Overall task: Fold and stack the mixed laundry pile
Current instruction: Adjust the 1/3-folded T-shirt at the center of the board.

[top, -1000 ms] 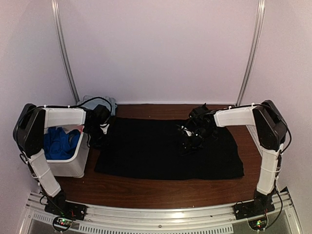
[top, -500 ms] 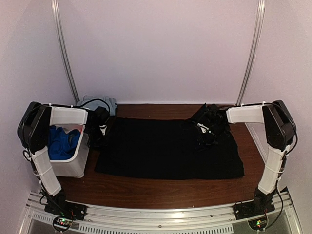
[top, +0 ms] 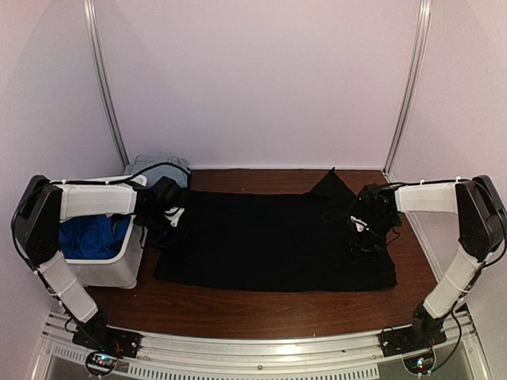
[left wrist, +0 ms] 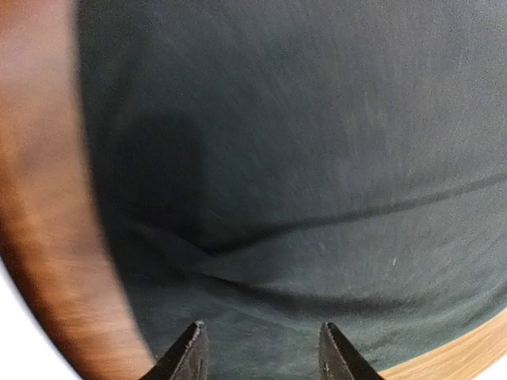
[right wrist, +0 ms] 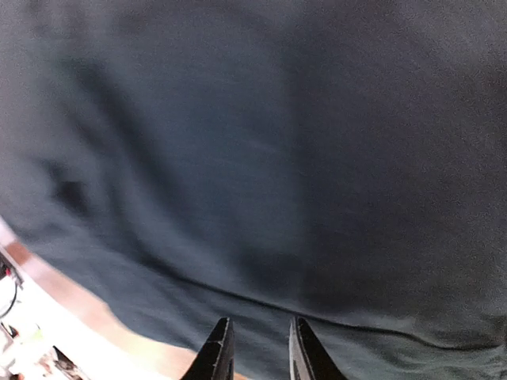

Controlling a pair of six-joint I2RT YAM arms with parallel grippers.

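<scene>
Black cloth (top: 269, 241) lies spread on bench (top: 238, 305); left tool (left wrist: 261, 336) wide, right tool (right wrist: 257, 331) narrow, both empty. Risk: shallow pinch drags fabric, rucking the flat spread

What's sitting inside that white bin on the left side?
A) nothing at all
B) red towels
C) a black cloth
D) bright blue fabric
D: the top view shows bright blue fabric bunched inside the white bin, while the black cloth lies spread out on the table.
</scene>
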